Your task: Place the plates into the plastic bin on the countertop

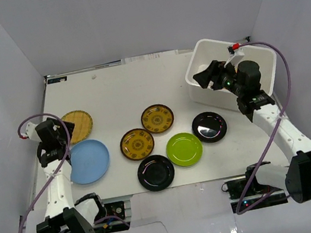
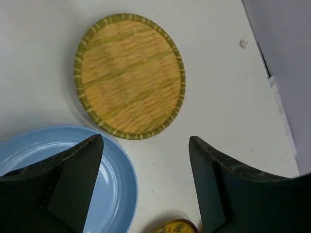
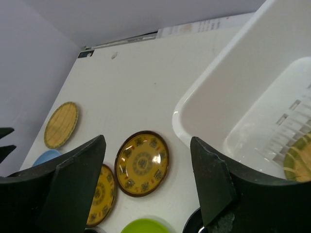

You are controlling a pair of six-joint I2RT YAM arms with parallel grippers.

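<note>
Seven plates lie on the countertop (image 1: 115,93): a yellow woven one (image 1: 77,125), a light blue one (image 1: 88,161), two brown-rimmed yellow ones (image 1: 158,118) (image 1: 137,144), a lime green one (image 1: 184,149) and two black ones (image 1: 209,126) (image 1: 156,172). The white plastic bin (image 1: 206,47) stands at the back right. Another yellow woven plate (image 3: 302,159) lies inside it. My left gripper (image 2: 146,141) is open and empty above the gap between the woven plate (image 2: 129,75) and the blue plate (image 2: 114,184). My right gripper (image 3: 148,141) is open and empty over the bin's left rim (image 3: 187,104).
Grey walls close in the countertop on the left, back and right. The metal-edged front border (image 1: 192,187) runs just before the arm bases. A purple cable (image 1: 284,78) loops off the right arm beside the bin.
</note>
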